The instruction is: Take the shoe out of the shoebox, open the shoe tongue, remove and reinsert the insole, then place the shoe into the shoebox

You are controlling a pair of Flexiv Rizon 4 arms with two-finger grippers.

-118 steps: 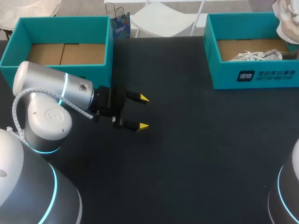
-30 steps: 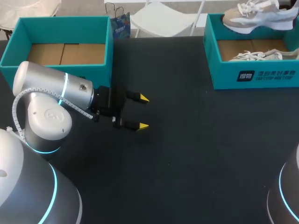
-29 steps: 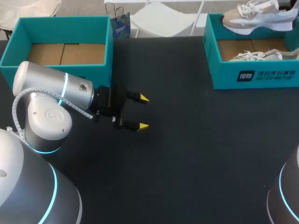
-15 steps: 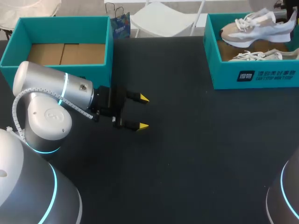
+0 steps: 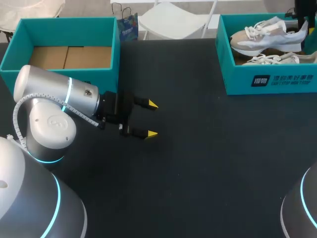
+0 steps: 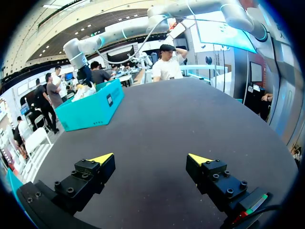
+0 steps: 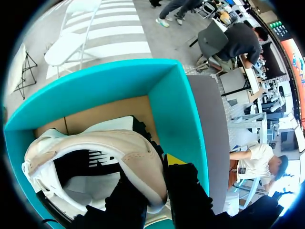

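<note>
The right gripper (image 7: 155, 168) has its two fingers closed on the back rim of the shoe (image 5: 265, 37), pinching the heel from both sides. One yellow tip shows just beside the heel. The shoe is beige and white with white laces. It sits over the open top of the teal shoebox (image 5: 270, 82) at the far right of the black table (image 5: 208, 148). Its long side runs across the box. The toe points to the left, toward the middle of the table, and the heel points to the right, where the gripper holds it. It is the right way up, with the sole facing down.

A second shoe (image 5: 275, 59) lies lower in the same box, just under the first one.

The left gripper (image 5: 151, 119) hangs low over the table, well apart from the shoebox. Its fingers are spread wide with nothing between them. Behind it stands another teal box (image 5: 64, 22) with a brown cardboard floor.
</note>
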